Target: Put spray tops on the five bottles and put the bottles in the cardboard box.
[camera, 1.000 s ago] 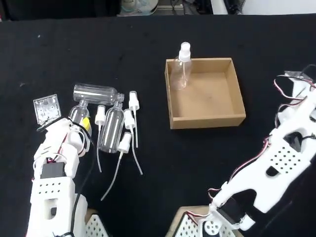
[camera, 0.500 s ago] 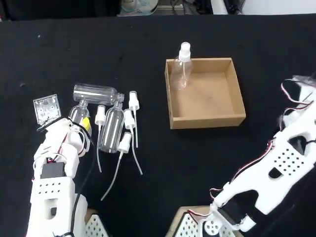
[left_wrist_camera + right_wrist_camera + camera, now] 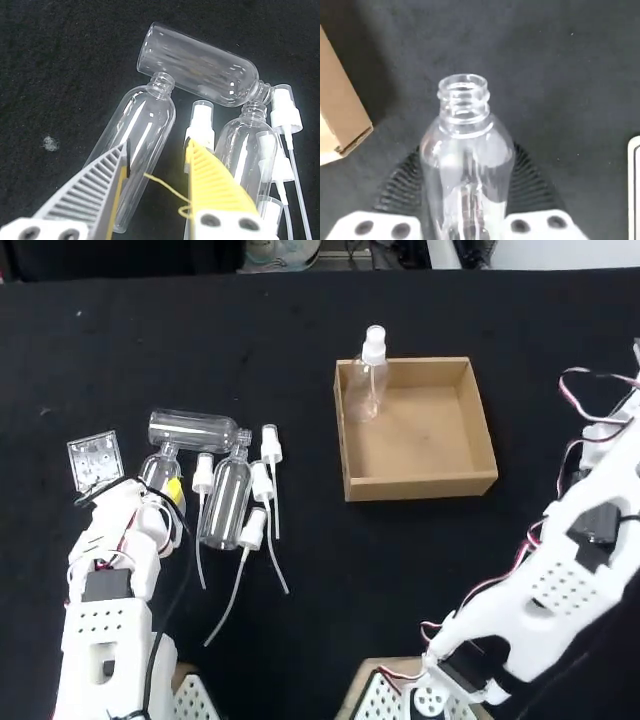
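A brown cardboard box [image 3: 420, 484] is sitting open-topped just right of centre in the high view, on a black cloth-covered table [image 3: 300, 330]. A clear plastic bottle with a white spray top [image 3: 368, 380] is standing upright inside the box, in its upper left corner.

At the left of the high view, three clear uncapped bottles are lying on the cloth. A crosswise bottle [image 3: 195, 428] is lying uppermost. A second bottle [image 3: 228, 500] is lying below it, with its neck pointing up toward the crosswise one. A third bottle [image 3: 158, 468] is lying to the left of the second, partly under the left gripper [image 3: 157, 145].

Four loose white spray tops with thin dip tubes are lying around the second bottle. The uppermost spray top [image 3: 270, 445] is lying just right of the crosswise bottle's neck, and the lowest spray top [image 3: 252, 530] is lying at the second bottle's lower right. A small pale square plate [image 3: 95, 460] at the far left is part of the left arm's wrist.

The left gripper is hovering with its jaws parted and is gripping nothing. Its grey finger [image 3: 107, 172] is overlapping the third bottle, and its yellow finger [image 3: 212, 175] is lying over a spray top beside it.

The right arm [image 3: 560, 580] is stretching up the right edge of the high view. The right gripper [image 3: 468, 155] is clamping a clear open-necked bottle [image 3: 465, 125] between its black ribbed fingers [image 3: 400, 190], above the cloth and near a corner of the box.
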You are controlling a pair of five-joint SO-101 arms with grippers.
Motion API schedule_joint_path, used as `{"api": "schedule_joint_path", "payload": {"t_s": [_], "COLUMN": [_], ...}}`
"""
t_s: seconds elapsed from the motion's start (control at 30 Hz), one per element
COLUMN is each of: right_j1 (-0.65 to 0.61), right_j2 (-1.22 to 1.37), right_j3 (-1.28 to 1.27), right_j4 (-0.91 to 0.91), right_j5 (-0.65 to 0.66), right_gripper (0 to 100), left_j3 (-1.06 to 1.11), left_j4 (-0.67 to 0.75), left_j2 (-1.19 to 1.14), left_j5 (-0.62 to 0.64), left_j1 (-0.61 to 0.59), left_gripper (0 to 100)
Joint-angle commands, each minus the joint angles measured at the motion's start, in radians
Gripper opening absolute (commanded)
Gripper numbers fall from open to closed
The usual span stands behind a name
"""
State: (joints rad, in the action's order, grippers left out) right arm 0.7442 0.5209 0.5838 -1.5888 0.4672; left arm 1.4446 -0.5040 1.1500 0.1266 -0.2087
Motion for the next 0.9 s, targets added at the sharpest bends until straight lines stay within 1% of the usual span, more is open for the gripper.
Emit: {"api": "schedule_joint_path", "payload": {"t_s": [0.0,0.1,0.33,0.53,0.6,0.7,0.87], "right_j1": [-0.026,-0.041,-0.084,-0.091,-0.087,-0.092,-0.095], "right_j2": [-0.185,-0.315,-0.558,-0.595,-0.595,-0.595,-0.585], "right_j3": [-0.194,-0.415,-0.934,-1.265,-1.351,-1.428,-1.431], "right_j4": [0.157,0.354,0.991,1.564,1.725,1.863,1.898], "right_j5": [-0.014,-0.057,-0.172,-0.259,-0.275,-0.27,-0.273], "right_gripper": [1.1,1.1,1.1,1.1,1.1,1.1,1.1], "left_j3": [-0.008,-0.008,-0.008,-0.005,-0.005,-0.007,-0.007], "left_j4": [0.012,0.015,0.012,0.011,0.011,0.011,0.011], "left_j2": [0.018,0.018,0.018,0.018,0.018,0.018,0.018], "left_j5": [0.0,0.0,0.0,0.0,0.0,0.0,0.0], "left_j1": [-0.013,-0.013,-0.013,-0.013,-0.013,-0.013,-0.013], "left_gripper": [19,19,19,19,19,19,19]}}
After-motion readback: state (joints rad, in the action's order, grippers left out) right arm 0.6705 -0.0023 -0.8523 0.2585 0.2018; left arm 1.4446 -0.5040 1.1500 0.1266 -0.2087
